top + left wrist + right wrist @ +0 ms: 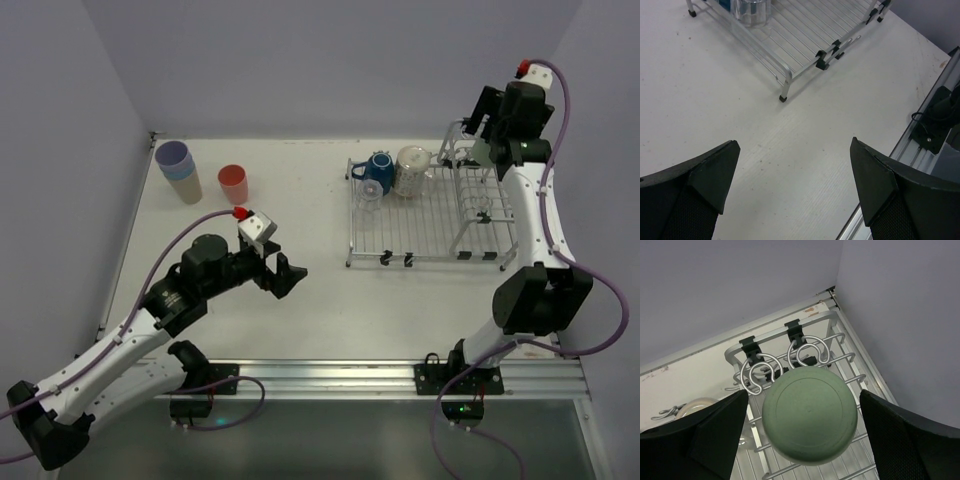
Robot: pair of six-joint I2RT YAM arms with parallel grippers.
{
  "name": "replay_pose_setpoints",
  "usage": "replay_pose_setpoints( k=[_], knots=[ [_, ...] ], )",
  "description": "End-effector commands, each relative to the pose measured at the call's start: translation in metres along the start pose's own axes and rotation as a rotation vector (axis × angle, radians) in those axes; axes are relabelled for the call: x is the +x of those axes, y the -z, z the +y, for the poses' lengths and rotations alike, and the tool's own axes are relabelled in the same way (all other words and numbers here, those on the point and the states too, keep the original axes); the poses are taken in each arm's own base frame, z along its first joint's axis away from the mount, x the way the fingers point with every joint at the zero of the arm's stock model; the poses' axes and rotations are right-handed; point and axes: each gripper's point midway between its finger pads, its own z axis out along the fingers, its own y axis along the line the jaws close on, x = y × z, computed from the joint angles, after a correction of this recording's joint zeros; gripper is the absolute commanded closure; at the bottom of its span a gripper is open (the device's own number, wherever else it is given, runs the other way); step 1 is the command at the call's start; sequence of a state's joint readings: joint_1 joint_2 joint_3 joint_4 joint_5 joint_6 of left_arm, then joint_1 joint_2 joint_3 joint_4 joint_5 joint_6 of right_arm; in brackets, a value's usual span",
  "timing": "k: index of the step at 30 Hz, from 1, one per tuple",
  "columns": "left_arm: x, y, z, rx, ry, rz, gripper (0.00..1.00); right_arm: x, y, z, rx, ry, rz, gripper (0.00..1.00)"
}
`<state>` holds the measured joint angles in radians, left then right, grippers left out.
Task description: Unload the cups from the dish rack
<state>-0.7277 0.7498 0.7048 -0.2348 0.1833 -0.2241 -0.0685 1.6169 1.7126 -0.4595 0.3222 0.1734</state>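
Green plastic tumbler (810,415) stands upside down in the taller basket end of the silver wire dish rack (782,322), at the rack's far right corner by the walls, its flat base turned up toward my wrist. My right claw (803,397) hangs directly above it, released, with one finger on each side of the round base. On the right of that view a sliver of rack shows between plastic and finger. On the other side the gap is wider, and that finger does not touch.

The tumbler's long axis runs upright, straight along my line of approach. The coming move, as I judge it, turns on keeping centred over that axis. I would sink a little, clench on the wall below the base, then lift straight up so the rim clears the looped wire prongs just beyond it.

My left claw (285,275) is released too and grasps nothing. It sits well above the bare white bench (300,190), apart from the rack's near-left foot, so my right arm is far nearer this tumbler.

A dark-blue handled mug (378,170) and a clear glass (410,170) sit at the rack's far left. Out on the bench, far left, stand a stack of tumblers (178,170) and a salmon-pink tumbler (233,184).
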Motion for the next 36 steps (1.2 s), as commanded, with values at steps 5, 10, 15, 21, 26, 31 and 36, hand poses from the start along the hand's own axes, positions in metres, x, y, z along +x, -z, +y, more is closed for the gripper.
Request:
replay_pose_setpoints(
  k=[5, 10, 15, 21, 26, 31, 36],
  knots=[
    [-0.015, 0.001, 0.004, -0.029, -0.029, -0.03, 0.0, -0.011, -0.002, 0.001, -0.013, 0.017, -0.034, 0.2],
    [-0.015, 0.001, 0.009, -0.047, -0.026, -0.032, 0.0, -0.03, 0.019, -0.006, -0.006, -0.014, -0.115, 0.56],
    [-0.019, -0.002, 0.008, -0.046, -0.012, -0.037, 0.0, -0.059, 0.07, 0.007, -0.133, -0.082, -0.222, 0.73],
    [-0.046, -0.007, -0.009, 0.039, 0.075, -0.107, 0.01, -0.047, 0.165, 0.078, -0.547, -0.226, -0.284, 0.73],
    [-0.099, -0.005, -0.033, 0.167, 0.243, -0.326, 0.01, 0.03, 0.232, 0.168, -0.998, -0.428, -0.146, 0.75],
    [-0.117, -0.011, -0.038, 0.222, 0.38, -0.41, 0.0, 0.057, 0.292, 0.206, -1.324, -0.611, -0.053, 0.76],
    [-0.11, -0.025, -0.029, 0.185, 0.506, -0.392, 0.01, 0.081, 0.308, 0.209, -1.436, -0.681, 0.029, 0.76]
  ],
)
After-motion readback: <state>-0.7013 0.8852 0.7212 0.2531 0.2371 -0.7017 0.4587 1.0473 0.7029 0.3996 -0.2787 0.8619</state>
